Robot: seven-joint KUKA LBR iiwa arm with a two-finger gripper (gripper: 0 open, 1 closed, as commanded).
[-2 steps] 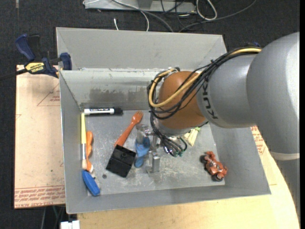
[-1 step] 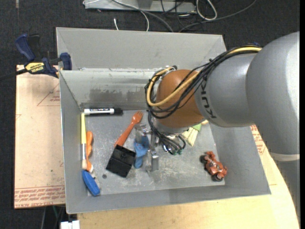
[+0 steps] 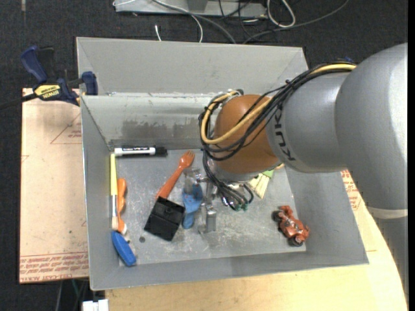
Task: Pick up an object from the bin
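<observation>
The gripper looked like bare metal with a dull shine. The bin floor beneath it was grey sheet metal, matt and scuffed with pale scratches. Just beside the gripper, on the view's left, lay a blue piece of smooth plastic, and beyond that a black block with a flat matt finish. The orange spoon, up and left of the gripper, had a smooth plastic sheen. Well off to the gripper's other side, the red toy car looked glossy. Above the gripper the orange cover gleamed, and the arm had a smooth, satin grey shell.
</observation>
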